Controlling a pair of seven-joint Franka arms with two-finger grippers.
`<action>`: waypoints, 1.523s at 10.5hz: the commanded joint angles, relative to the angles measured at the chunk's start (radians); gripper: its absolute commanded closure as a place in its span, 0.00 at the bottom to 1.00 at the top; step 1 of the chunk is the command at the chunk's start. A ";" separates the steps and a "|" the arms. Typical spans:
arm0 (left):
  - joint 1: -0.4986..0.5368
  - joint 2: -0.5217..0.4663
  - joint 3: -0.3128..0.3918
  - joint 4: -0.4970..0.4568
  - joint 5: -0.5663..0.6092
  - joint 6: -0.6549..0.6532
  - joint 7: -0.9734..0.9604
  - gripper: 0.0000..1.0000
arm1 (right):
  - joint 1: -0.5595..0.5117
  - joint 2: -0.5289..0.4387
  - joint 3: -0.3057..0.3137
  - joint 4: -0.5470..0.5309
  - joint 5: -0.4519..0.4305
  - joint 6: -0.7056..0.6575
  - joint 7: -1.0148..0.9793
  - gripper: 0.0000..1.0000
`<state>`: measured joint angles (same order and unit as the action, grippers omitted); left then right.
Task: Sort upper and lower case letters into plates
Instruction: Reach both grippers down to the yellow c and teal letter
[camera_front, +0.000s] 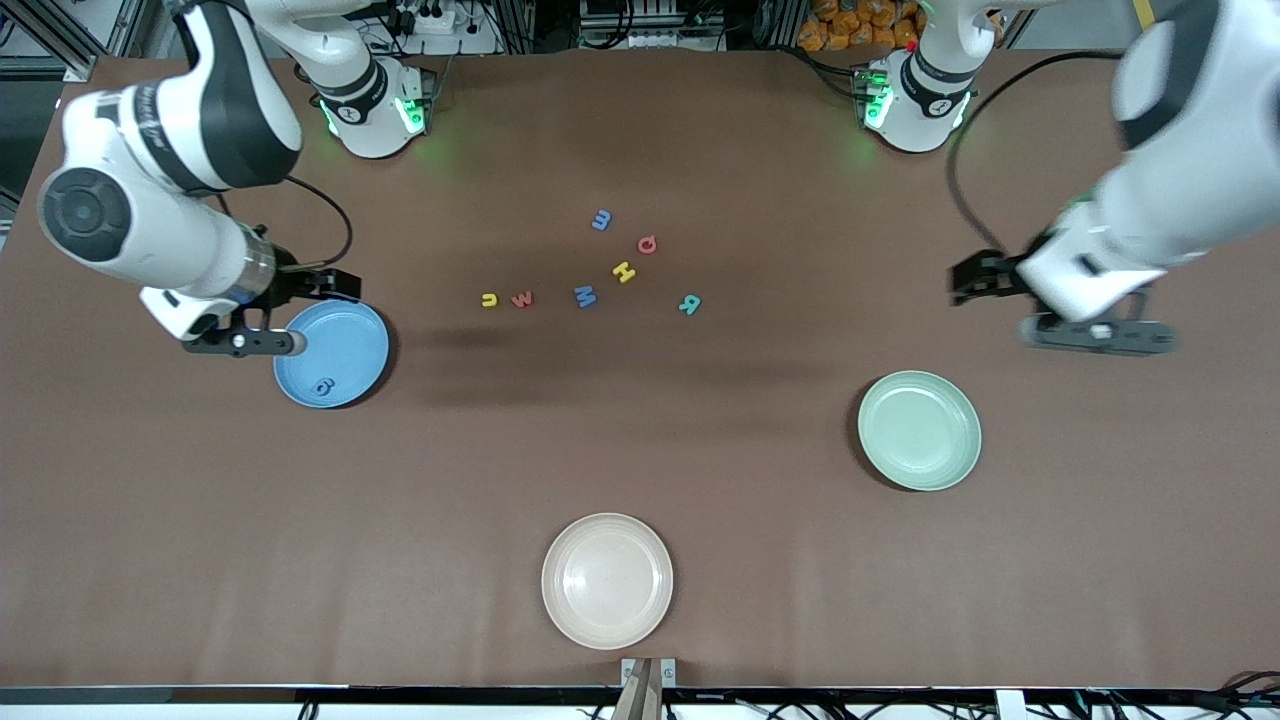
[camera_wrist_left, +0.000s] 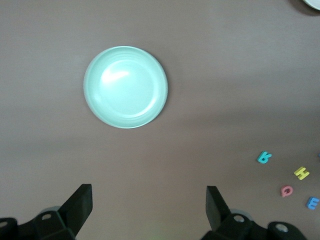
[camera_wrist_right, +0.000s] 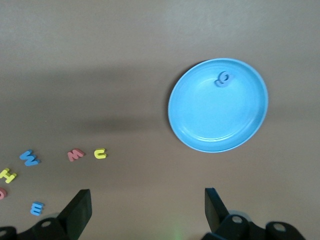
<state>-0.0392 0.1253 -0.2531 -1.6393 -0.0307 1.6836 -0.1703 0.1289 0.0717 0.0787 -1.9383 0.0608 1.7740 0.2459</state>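
Several small letters lie loose mid-table: a blue one (camera_front: 601, 220), red (camera_front: 647, 244), yellow (camera_front: 624, 271), blue (camera_front: 585, 296), red (camera_front: 522, 299), yellow (camera_front: 489, 299) and teal (camera_front: 689, 304). The blue plate (camera_front: 345, 340) holds one blue letter (camera_front: 322, 386), which the right wrist view shows too (camera_wrist_right: 223, 78). The mint green plate (camera_front: 919, 430) has nothing in it. My right gripper (camera_front: 245, 343) hangs open and empty over the blue plate's edge (camera_wrist_right: 147, 210). My left gripper (camera_front: 1095, 335) hangs open and empty over bare table, above the mint plate's end (camera_wrist_left: 149, 210).
A cream-white plate (camera_front: 607, 580) sits near the table's front edge, nearer the front camera than the letters. Both arm bases stand along the table edge farthest from that camera.
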 joint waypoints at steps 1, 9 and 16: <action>0.007 -0.062 -0.073 -0.131 -0.017 0.071 -0.020 0.00 | 0.095 -0.052 -0.005 -0.158 0.013 0.144 0.117 0.00; -0.069 0.055 -0.316 -0.387 0.069 0.488 -0.296 0.00 | 0.277 -0.104 -0.005 -0.629 0.044 0.816 0.183 0.00; -0.188 0.307 -0.314 -0.286 0.285 0.564 -0.460 0.00 | 0.331 0.097 -0.008 -0.650 0.040 1.064 0.182 0.00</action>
<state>-0.2027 0.3807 -0.5690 -1.9661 0.2149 2.2428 -0.5962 0.4389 0.1415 0.0808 -2.5870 0.0913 2.8158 0.4203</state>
